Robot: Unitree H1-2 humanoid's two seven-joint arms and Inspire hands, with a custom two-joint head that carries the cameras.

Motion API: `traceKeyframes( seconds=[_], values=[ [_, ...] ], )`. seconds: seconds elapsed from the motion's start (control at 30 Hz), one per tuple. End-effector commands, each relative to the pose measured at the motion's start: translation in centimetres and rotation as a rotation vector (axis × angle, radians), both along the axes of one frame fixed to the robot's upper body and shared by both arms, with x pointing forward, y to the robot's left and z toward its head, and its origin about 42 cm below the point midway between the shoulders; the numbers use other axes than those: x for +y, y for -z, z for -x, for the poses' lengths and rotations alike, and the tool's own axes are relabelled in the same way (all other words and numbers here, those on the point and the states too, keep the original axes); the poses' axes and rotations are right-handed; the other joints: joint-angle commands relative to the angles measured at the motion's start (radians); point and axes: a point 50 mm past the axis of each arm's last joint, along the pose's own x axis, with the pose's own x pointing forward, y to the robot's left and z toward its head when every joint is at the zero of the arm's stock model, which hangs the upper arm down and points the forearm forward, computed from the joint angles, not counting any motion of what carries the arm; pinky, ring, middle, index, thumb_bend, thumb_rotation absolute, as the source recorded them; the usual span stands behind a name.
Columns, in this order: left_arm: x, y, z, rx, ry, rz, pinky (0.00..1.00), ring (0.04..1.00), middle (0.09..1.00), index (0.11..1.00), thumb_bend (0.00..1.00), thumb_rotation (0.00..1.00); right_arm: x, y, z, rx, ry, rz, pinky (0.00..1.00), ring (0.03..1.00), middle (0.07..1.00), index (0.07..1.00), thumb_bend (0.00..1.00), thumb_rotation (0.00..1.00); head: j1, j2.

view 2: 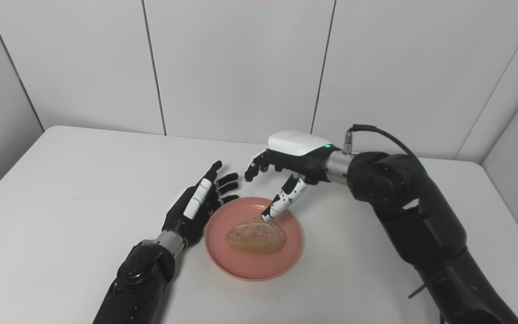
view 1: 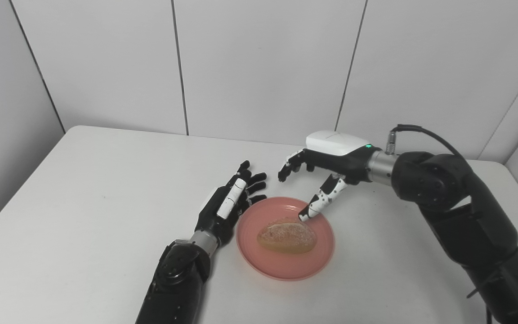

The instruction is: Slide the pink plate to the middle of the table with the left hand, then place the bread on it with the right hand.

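Nearest me, my left hand (view 1: 223, 209) stands on its edge on the white desk (view 1: 83, 202) just beside the left rim of the pink plate (view 1: 250, 252), fingers loosely curved, slightly spread and holding nothing; whether its edge actually touches the rim I cannot tell. The plate sits about in the middle of the desk, so I judge the sliding step done. The bread (view 1: 287, 235) lies on it, a little toward my side of its centre, with its long axis running left to right. It is a pale golden oval bun with a floury, speckled crust, and it looks whole and settled flat. Just beyond it my right hand (view 1: 326, 168) hangs above the far side of the plate, open and empty, fingers loosely curled and spread, the thumb (view 1: 319, 202) pointing down so that its tip is at or just over the bun's far upper edge. The bread thus lies below that hand and toward me. My guess is that only lifting the right hand up and away remains, without nudging the bun.
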Motion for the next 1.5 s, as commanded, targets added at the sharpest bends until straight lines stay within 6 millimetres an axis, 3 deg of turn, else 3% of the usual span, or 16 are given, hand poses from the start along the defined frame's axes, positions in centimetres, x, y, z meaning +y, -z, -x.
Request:
traceKeyframes(
  seconds=[0.0,0.1,0.27,0.33,0.4,0.5,0.67,0.77,0.97,1.13,1.47],
  values=[
    [0.3,0.1,-0.3,0.009,-0.019,-0.017,0.80,0.900,0.881,0.976,1.00,0.76,-1.9,-1.4,-0.1,-0.052,0.047,-0.151,0.73,0.783,0.777,0.696,1.00,0.49,0.000,0.001],
    [0.4,-0.1,-0.6,-0.007,-0.038,-0.023,0.77,0.906,0.901,0.965,1.00,0.77,-3.6,0.8,-0.1,-0.025,0.088,-0.375,0.77,0.810,0.797,0.752,1.00,0.67,-0.002,0.002],
    [0.6,-0.4,-0.8,-0.057,-0.104,-0.028,0.76,0.901,0.920,0.943,0.99,0.76,-3.8,5.7,0.3,0.017,0.189,-0.673,0.72,0.808,0.825,0.803,0.97,0.79,-0.009,0.002],
    [0.4,-0.5,-0.8,-0.072,-0.141,-0.004,0.84,0.956,0.945,0.928,0.96,0.75,-3.4,7.9,0.5,0.045,0.251,-0.817,0.73,0.823,0.839,0.818,0.99,0.86,-0.014,0.003],
    [0.1,-0.7,-0.8,-0.093,-0.176,0.003,0.93,0.991,0.979,0.923,0.94,0.77,-3.0,9.9,0.6,0.090,0.308,-0.959,0.73,0.820,0.834,0.824,0.97,0.89,-0.019,0.004],
    [-0.4,-1.0,-0.6,-0.129,-0.231,-0.016,0.99,0.999,0.997,0.918,0.92,0.81,-2.3,13.2,0.8,0.169,0.425,-1.175,0.77,0.829,0.839,0.837,0.98,0.92,-0.019,0.004],
    [-1.2,-1.2,-0.5,-0.195,-0.289,-0.092,1.00,1.000,1.000,0.947,0.87,0.89,-0.8,16.9,1.7,0.218,0.560,-1.459,0.87,0.888,0.885,0.883,0.99,0.92,-0.011,0.004],
    [-1.5,-1.2,-0.6,-0.203,-0.304,-0.111,1.00,1.000,1.000,0.963,0.88,0.90,-0.4,18.6,2.2,0.217,0.595,-1.520,0.89,0.900,0.905,0.907,1.00,0.91,-0.014,0.004],
    [-2.0,-1.2,-0.5,-0.179,-0.282,-0.106,1.00,1.000,1.000,0.993,0.91,0.91,1.5,21.7,3.2,0.245,0.704,-1.622,0.96,0.942,0.940,0.948,0.90,0.99,-0.026,0.009],
    [-1.8,-1.2,-0.2,-0.161,-0.264,-0.096,1.00,1.000,1.000,1.000,0.91,0.88,2.7,22.4,3.5,0.215,0.735,-1.574,1.00,0.989,0.976,0.995,0.84,1.00,-0.037,0.012],
    [-1.5,-1.1,0.1,-0.137,-0.253,-0.084,1.00,1.000,1.000,1.000,0.90,0.87,3.3,23.1,3.7,0.192,0.757,-1.543,1.00,1.000,0.985,1.000,0.85,1.00,-0.044,0.011]
  ],
)
